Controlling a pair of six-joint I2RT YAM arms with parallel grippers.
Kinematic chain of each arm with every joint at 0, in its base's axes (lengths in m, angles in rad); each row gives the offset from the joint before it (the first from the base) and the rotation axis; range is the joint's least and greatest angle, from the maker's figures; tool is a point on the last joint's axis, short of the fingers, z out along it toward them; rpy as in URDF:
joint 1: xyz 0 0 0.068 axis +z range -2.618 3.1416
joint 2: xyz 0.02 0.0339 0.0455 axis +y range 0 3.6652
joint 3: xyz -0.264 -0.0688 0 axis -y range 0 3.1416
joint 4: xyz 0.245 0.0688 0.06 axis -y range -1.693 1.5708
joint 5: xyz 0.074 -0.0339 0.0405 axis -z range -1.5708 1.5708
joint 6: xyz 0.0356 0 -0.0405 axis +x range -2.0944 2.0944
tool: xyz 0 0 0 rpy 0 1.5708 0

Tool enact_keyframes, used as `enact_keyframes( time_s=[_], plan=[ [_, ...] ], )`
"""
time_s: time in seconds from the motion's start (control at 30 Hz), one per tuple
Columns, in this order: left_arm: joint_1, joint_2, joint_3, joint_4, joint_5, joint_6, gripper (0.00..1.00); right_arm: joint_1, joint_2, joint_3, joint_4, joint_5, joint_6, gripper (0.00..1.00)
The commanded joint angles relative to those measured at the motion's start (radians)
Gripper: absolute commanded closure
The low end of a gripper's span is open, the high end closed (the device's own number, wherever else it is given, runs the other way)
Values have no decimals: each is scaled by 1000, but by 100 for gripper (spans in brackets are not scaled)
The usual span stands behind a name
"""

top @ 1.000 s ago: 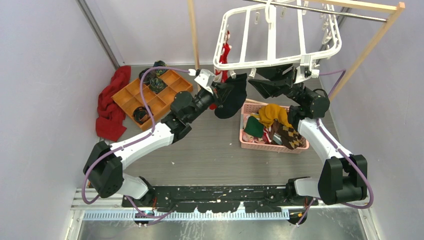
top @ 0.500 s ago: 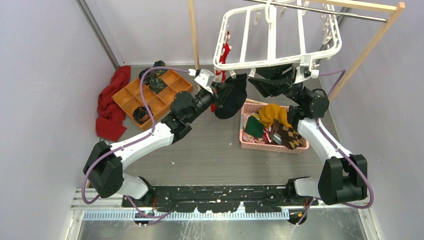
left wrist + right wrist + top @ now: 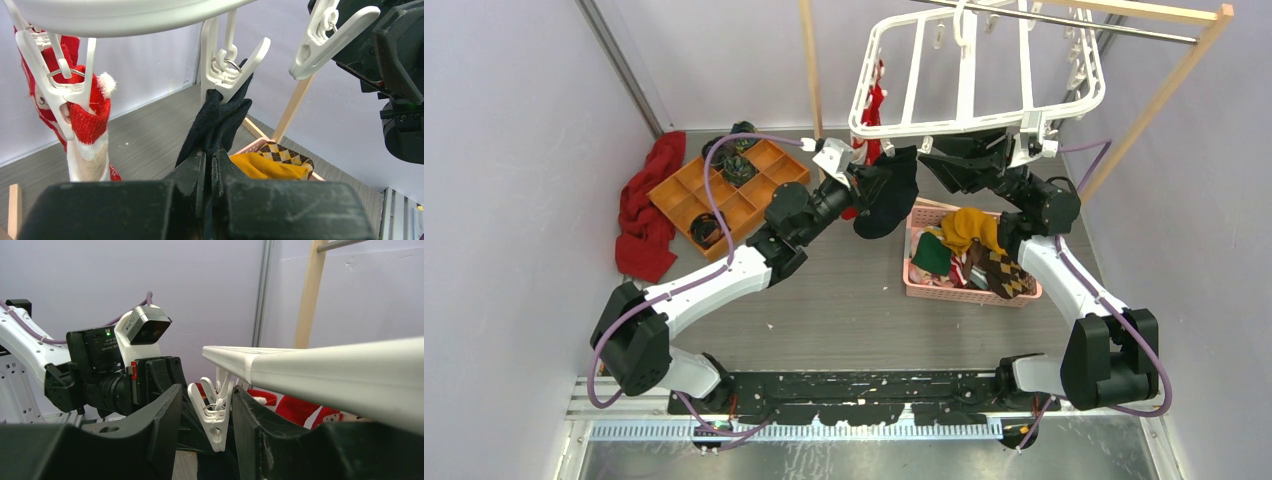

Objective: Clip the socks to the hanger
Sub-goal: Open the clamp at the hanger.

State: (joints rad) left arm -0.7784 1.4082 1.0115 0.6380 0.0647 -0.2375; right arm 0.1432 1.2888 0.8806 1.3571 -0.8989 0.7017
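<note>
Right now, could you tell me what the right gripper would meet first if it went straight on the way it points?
The clip: it hangs between the fingers of the right gripper. The black sock looks to be just beyond it, though depth is unclear.

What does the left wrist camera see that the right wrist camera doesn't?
Only the left wrist camera shows the yellow sock and the diamond-patterned sock in the pink basket. It also shows the left jaws shut on the black sock, which reaches up to a clip. Only the right wrist camera shows the right jaws apart with a white clip between them, and the left arm's camera behind. Both show the white hanger, the red sock and the wooden post.
</note>
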Motion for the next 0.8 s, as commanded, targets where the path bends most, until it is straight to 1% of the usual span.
enact_keyframes(
  time_s=[0.0, 0.53, 0.63, 0.77],
  plan=[
    [5, 2, 38, 46, 10, -11, 100, 6, -8, 11, 10, 26, -28, 56],
    [5, -4, 34, 48, 15, -14, 100, 8, -17, 1, 9, 41, -27, 76],
    [5, -3, 38, 56, 46, -14, 100, 7, -19, 1, 13, 50, -18, 81],
    [5, 0, 46, 62, 121, -17, 100, 7, -24, 0, 12, 58, 3, 86]
  ],
)
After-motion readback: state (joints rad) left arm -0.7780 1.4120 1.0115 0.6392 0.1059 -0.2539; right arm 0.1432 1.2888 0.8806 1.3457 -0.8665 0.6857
